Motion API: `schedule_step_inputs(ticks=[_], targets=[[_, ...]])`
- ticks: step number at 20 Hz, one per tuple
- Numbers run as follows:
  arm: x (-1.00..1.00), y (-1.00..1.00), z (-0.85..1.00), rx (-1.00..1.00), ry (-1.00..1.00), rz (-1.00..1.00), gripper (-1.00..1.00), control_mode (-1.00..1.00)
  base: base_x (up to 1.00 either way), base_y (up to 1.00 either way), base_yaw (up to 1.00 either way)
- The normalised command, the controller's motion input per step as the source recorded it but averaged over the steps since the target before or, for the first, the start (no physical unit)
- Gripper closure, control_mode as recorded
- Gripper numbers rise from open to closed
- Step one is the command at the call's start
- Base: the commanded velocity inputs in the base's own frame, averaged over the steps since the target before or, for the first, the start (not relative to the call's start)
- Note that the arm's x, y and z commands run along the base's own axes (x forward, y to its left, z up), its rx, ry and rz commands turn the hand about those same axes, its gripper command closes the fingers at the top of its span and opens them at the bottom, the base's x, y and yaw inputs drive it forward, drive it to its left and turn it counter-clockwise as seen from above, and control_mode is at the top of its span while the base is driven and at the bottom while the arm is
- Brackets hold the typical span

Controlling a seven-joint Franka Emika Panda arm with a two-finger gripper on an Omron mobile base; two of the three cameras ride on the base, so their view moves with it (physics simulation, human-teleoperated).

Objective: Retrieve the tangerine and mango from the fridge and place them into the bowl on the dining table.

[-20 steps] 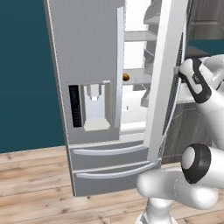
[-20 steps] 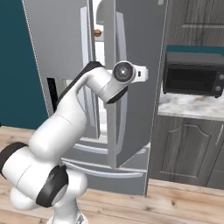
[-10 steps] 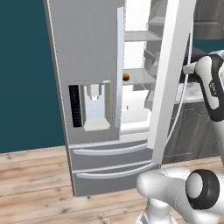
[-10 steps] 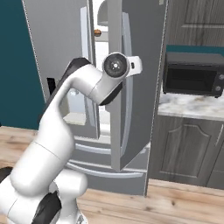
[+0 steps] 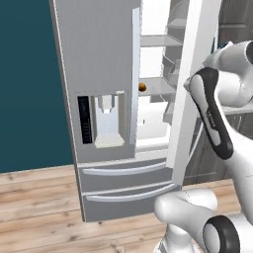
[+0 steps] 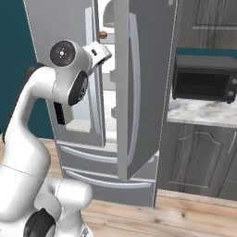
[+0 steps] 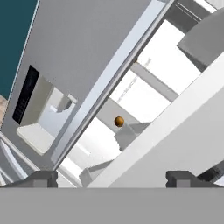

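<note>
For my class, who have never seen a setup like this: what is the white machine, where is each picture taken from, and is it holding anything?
It is a white robot arm on a driving base, in a computer-rendered kitchen. Two pictures come from cameras on the base, behind the arm to its left and right. The third looks along the gripper: the dark stubs at its bottom are the fingertips, spread wide with nothing between them. Ahead stands the fridge, right door open. On a white shelf sits the small orange tangerine. A microwave sits on the counter beside it.

text: none legible | fridge [image 5: 104,74]: no readable label | microwave [image 6: 203,83]: no readable marks
</note>
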Motion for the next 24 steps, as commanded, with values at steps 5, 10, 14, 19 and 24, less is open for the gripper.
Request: schedule_step_inputs(ticks=[5, 10, 14, 19, 24], targets=[[0.00, 0.68, 0.12, -0.43, 0.13, 0.00, -1.00, -1.00, 0.00, 0.00, 0.00], [0.03, 0.19, 0.03, -0.37, 0.05, 0.00, -1.00, -1.00, 0.00, 0.00, 0.00], [0.22, -0.03, -0.01, -0.21, 0.00, -0.01, -1.00, -1.00, 0.00, 0.00, 0.00], [0.71, -0.33, -0.22, -0.04, 0.17, -0.02, -1.00, -1.00, 0.00, 0.00, 0.00], [0.94, -0.39, -0.14, 0.00, 0.23, 0.00, -1.00, -1.00, 0.00, 0.00, 0.00]])
